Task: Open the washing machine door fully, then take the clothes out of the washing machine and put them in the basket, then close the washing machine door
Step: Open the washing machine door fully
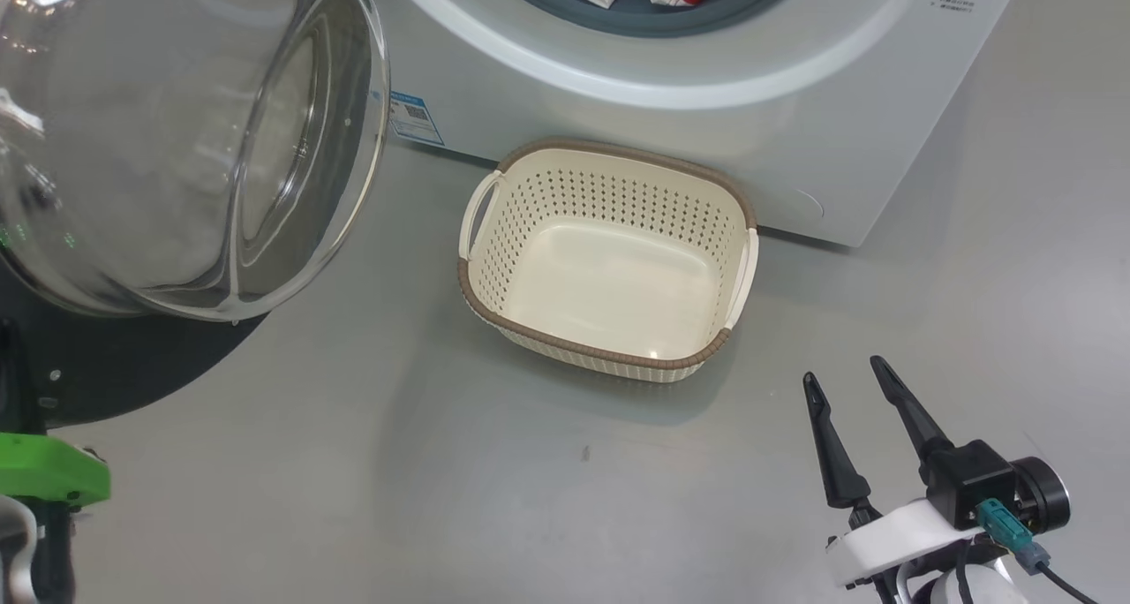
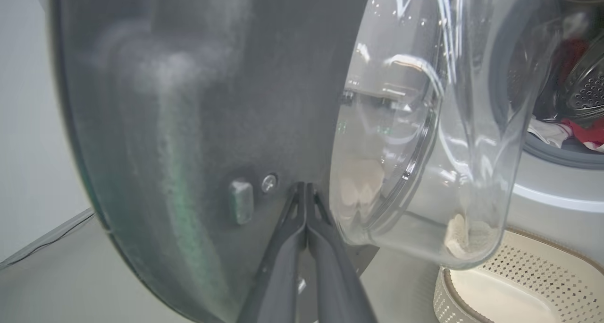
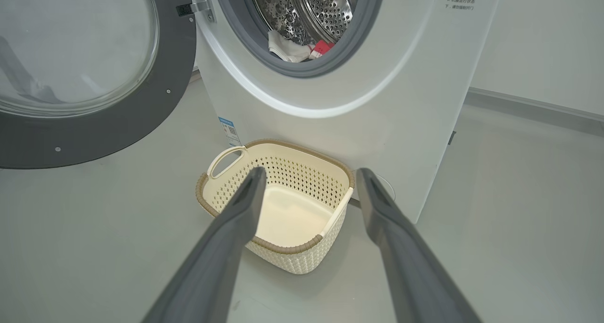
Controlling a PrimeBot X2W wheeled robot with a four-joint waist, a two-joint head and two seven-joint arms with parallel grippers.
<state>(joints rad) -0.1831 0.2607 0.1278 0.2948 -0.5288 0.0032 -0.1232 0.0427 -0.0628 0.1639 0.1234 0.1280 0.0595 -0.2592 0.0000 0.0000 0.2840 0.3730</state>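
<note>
grey floor [image 1: 353, 463] under cream basket [image 1: 609, 158]

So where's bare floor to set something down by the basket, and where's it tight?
Free: floor between the basket and the right gripper, and right of the washing machine. Tight: under the open washing machine door at left, and behind the basket.

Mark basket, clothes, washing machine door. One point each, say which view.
basket [image 1: 609, 200], head view, on its perforated far wall.
clothes [image 3: 288, 50], right wrist view, on the white piece.
washing machine door [image 3: 118, 134], right wrist view, on the lower part of its dark rim.
</note>
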